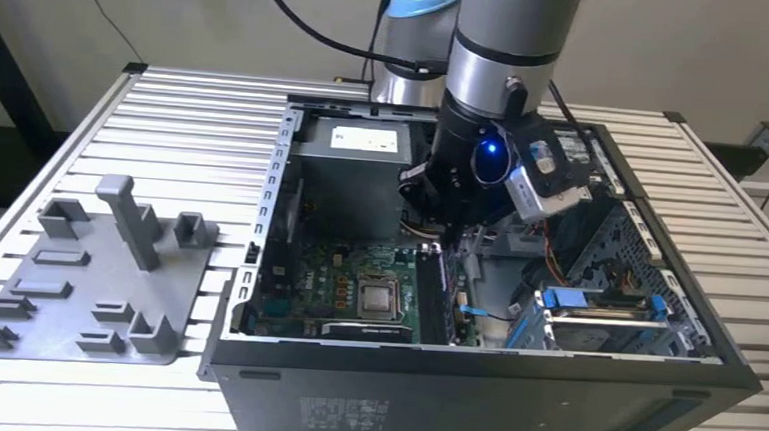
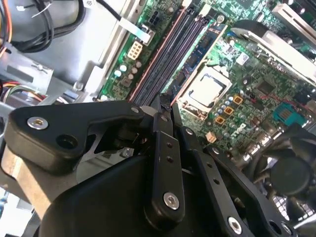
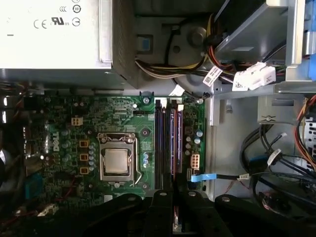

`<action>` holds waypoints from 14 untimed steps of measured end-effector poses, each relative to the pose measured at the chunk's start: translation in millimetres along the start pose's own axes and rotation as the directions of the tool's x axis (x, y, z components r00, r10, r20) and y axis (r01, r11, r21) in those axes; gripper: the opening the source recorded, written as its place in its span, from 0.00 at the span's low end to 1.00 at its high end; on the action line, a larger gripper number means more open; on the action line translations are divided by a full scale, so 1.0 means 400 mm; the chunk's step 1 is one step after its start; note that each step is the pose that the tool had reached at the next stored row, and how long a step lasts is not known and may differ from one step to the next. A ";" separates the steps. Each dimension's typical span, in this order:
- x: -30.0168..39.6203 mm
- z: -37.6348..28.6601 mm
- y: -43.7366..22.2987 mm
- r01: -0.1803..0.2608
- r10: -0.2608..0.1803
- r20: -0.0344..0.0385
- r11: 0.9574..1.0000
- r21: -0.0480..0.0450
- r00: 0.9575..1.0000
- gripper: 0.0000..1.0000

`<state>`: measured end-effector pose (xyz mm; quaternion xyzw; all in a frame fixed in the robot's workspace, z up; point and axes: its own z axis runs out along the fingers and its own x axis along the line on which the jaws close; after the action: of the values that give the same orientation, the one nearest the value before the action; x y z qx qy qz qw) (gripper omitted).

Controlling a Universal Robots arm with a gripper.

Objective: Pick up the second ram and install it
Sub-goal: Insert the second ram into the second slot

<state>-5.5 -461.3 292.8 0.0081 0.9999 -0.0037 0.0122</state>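
Fingers [image 2: 164,109] of the gripper [image 2: 166,101] are drawn close together in the second wrist view, with no open gap between them. You cannot tell from that view whether they nip a thin edge or simply meet. In the exterior view the gripper [image 1: 453,242] reaches down inside the computer case [image 1: 480,402], and its tips are at the far end of a dark stick standing on edge. I take that stick to be the second ram [image 1: 443,294]. It already stands in the slot bank [image 3: 160,143], just beside the processor socket [image 3: 117,160] on the motherboard [image 3: 59,123]. In the first wrist view it reads as a dark, purple-tinged strip [image 3: 173,148] running under the gripper body, with a second similar strip just beside it. The grey holder tray [image 1: 87,287] sits well apart on the slatted table [image 1: 190,113], towards the exterior view's left, its posts bare. You can therefore count the pick-up and the carry as done. Seating is the open point: the pictures do not show whether the stick is pushed fully home or its end latches have closed, so treat the install as under way and unconfirmed.
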 end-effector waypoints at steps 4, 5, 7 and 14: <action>0.002 0.018 -0.005 0.000 0.000 0.000 1.000 0.000 1.000 0.14; 0.002 0.022 -0.005 0.000 0.000 -0.001 1.000 0.000 1.000 0.14; 0.003 0.023 -0.005 0.000 0.000 -0.005 1.000 0.000 1.000 0.14; 0.003 0.043 -0.005 0.000 0.000 -0.006 1.000 0.000 1.000 0.14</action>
<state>-6.4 -463.2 275.5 0.0081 0.9999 -0.0039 0.0092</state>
